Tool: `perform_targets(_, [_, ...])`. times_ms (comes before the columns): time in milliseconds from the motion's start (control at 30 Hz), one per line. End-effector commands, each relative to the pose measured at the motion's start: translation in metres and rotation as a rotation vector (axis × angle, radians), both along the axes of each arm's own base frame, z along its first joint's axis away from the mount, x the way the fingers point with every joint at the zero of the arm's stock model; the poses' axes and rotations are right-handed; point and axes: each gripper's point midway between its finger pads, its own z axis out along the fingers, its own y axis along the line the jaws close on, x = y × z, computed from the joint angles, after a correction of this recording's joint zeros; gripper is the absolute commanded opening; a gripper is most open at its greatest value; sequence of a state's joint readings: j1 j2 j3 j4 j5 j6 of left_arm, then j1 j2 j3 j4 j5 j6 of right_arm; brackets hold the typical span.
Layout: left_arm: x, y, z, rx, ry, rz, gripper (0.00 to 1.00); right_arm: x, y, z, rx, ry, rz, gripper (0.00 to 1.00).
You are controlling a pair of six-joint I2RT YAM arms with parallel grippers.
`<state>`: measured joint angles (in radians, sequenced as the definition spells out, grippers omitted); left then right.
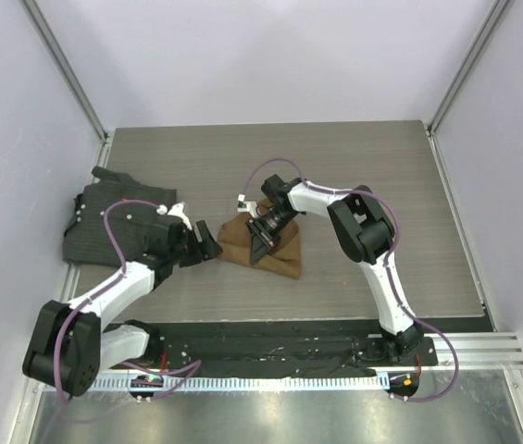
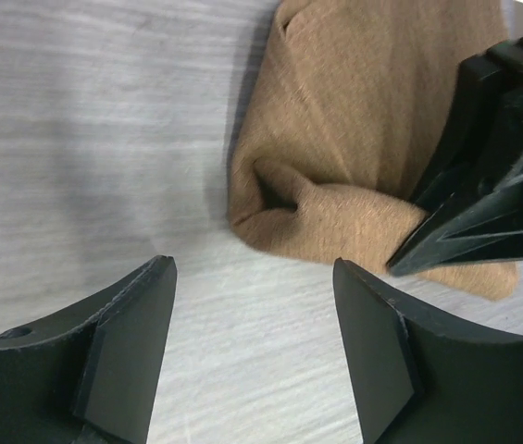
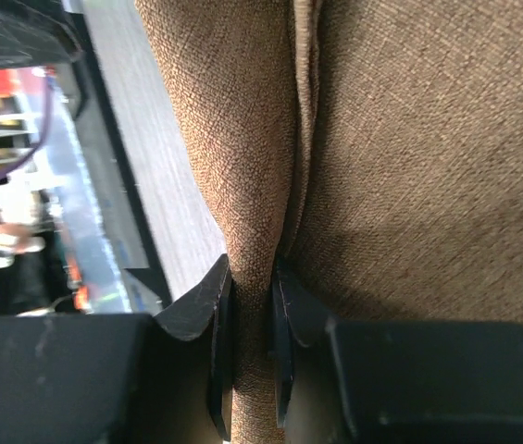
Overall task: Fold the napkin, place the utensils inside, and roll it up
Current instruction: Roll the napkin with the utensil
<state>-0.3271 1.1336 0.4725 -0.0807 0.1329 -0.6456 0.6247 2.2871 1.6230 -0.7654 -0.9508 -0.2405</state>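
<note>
Right now the napkin (image 1: 284, 257) sits bunched mid-table in a lumpy, partly folded wedge, right of the dark grey mat (image 1: 90, 231). Right pincer (image 3: 250, 277) is clenched on a raised pleat of the cloth. A thin double layer is pinched between the jaws and the rest drapes away from it. Left pincer (image 2: 252, 270) is released, jaws wide and empty, hovering just beside the napkin's rolled corner without touching it. No knife shows in any view; it may be under the folds, cannot tell.

Handling: the cloth is soft, light and limp, and not fragile. The weave is coarse, so it should grip decently against the pads. It won't hold a shape and sags and creases wherever it is unsupported. A single pinch would probably drag the whole piece across the table (image 1: 381, 185). Best hold, by my judgement, is a corner or folded edge, thin layers, taken low near the table. The rounded corner facing the left pincer looks like the obvious second grip, so both ends are controlled and the fold comes out taut. Grabbing the thick middle would likely bunch it more.
</note>
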Motion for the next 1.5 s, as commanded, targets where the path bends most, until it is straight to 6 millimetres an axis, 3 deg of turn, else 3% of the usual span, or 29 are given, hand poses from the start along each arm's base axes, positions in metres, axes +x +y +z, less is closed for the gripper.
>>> perform_targets(0, [0.025, -0.01, 0.014, -0.029, -0.116, -0.027, 0.71, -0.008, 0.001, -0.001, 0.008, 0.132, -0.005, 0.15])
perform_targets(200, [0.042, -0.018, 0.016, -0.032, -0.162, -0.059, 0.64, -0.003, -0.003, -0.011, -0.004, 0.18, -0.026, 0.15])
perform_targets(367, [0.046, -0.023, 0.002, -0.036, -0.137, -0.075, 0.57, 0.0, -0.004, -0.016, -0.011, 0.199, -0.034, 0.15])
perform_targets(667, [0.052, -0.027, -0.001, -0.048, -0.165, -0.094, 0.46, 0.001, -0.006, -0.02, -0.015, 0.212, -0.037, 0.16])
perform_targets(867, [0.051, -0.026, -0.01, -0.031, -0.157, -0.101, 0.28, 0.0, -0.006, -0.02, -0.017, 0.212, -0.037, 0.16])
perform_targets(933, [0.051, -0.026, -0.013, -0.028, -0.148, -0.102, 0.26, 0.001, -0.006, -0.019, -0.02, 0.205, -0.038, 0.17])
perform_targets(1067, [0.05, -0.023, -0.017, -0.009, -0.131, -0.093, 0.11, 0.007, -0.006, -0.013, -0.033, 0.165, -0.046, 0.2])
perform_targets(1167, [0.049, -0.018, -0.022, 0.018, -0.096, -0.076, 0.0, 0.021, -0.003, 0.003, -0.026, 0.069, -0.059, 0.27])
perform_targets(1200, [0.048, -0.016, -0.023, 0.025, -0.088, -0.07, 0.0, 0.025, -0.002, 0.009, -0.029, 0.046, -0.074, 0.35])
perform_targets(1233, [0.045, -0.014, -0.027, 0.036, -0.063, -0.063, 0.0, 0.032, 0.0, 0.023, -0.01, -0.017, -0.08, 0.37])
perform_targets(1300, [0.044, -0.014, -0.027, 0.038, -0.048, -0.061, 0.0, 0.042, -0.001, 0.032, -0.028, -0.086, -0.109, 0.45])
perform_targets(1333, [0.041, -0.013, -0.03, 0.041, -0.025, -0.06, 0.0, 0.051, 0.002, 0.05, 0.006, -0.159, -0.123, 0.49])
perform_targets(1433, [0.039, -0.013, -0.033, 0.04, 0.011, -0.054, 0.0, 0.066, 0.002, 0.063, 0.019, -0.293, -0.19, 0.63])
perform_targets(1467, [0.037, -0.014, -0.035, 0.037, 0.026, -0.058, 0.0, 0.068, 0.002, 0.087, 0.052, -0.365, -0.208, 0.64])
